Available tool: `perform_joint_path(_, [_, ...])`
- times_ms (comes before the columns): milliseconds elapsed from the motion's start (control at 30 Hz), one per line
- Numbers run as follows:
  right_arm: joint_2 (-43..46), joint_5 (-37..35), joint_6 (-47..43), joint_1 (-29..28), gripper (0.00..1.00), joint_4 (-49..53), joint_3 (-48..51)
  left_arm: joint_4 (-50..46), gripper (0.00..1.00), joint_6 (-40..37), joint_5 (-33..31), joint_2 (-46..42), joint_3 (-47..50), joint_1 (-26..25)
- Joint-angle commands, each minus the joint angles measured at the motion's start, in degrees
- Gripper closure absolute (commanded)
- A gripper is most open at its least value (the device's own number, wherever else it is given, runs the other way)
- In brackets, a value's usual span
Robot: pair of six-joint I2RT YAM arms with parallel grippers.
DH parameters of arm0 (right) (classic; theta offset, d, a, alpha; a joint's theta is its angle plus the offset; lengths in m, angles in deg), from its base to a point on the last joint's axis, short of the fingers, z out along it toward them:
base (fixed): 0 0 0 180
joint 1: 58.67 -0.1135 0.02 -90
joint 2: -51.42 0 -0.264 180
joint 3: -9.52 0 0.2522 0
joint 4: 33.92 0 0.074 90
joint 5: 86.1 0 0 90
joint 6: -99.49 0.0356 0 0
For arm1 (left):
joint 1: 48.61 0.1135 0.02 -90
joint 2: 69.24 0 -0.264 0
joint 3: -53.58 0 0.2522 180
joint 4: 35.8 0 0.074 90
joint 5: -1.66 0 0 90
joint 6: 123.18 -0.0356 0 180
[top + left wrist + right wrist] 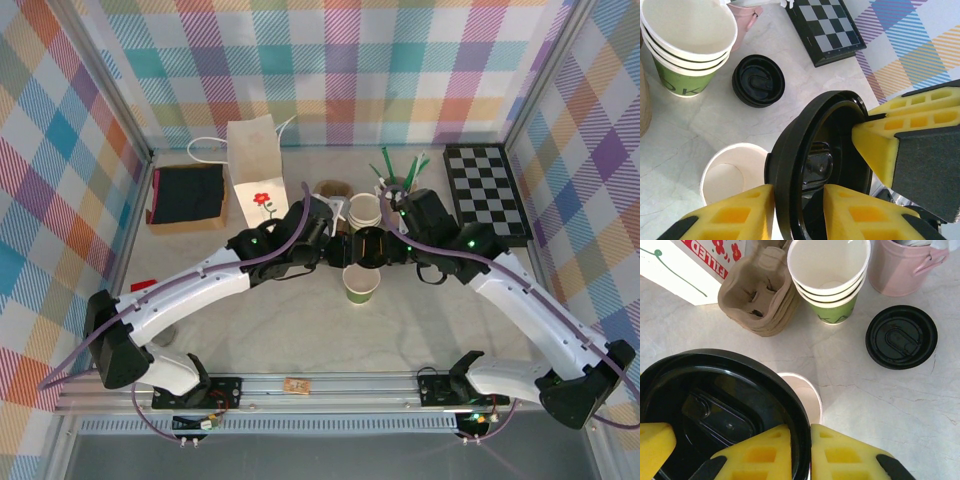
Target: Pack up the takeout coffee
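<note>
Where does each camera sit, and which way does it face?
Top external: above and behind the bases, looking down; left arm and right arm meet at the black lid.
Left wrist: on the left arm, aimed down toward the chessboard; its jaws are closing around the lid's rim, the open cup showing past it.
Right wrist: on the right arm, aimed down toward the paper bag; its jaws pinch that lid.
Both wrists share the cup stack.
</note>
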Motion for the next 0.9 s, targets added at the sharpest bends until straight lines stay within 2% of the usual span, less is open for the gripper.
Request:
perform_joint_path(0, [1.47,0.88,1.01,-0.86,0.86,-2.44,-1.63,1.92,0.73,0.96,2.14,0.53,0.69,0.02])
perform_joint_path(267, [3.08,2.02,0.73,-1.42,0.85,-4.37,-0.06,2.35,0.85,1.23,1.53,0.36,1.15,0.3])
perform_joint_path(400, [3.66,2.54,0.25,-2.12,0.81,-5.43,0.32,1.93,0.87,1.01,0.97,0.28,1.01,0.28])
perform_joint_path(567, [3.75,2.46,-0.21,-2.35,0.73,-5.03,0.01,2.71,0.89,0.53,-0.63,-0.89,2.42,0.3])
perform_joint_path(667, [4.05,2.52,0.14,-2.35,0.64,-4.73,-0.26,3.77,0.89,-0.56,-2.65,-2.12,4.28,0.76])
perform_joint_path(867, [4.76,2.65,0.28,-2.35,0.51,-2.87,-2.03,10.56,0.9,-2.5,-5.45,-6.92,9.57,2.21])
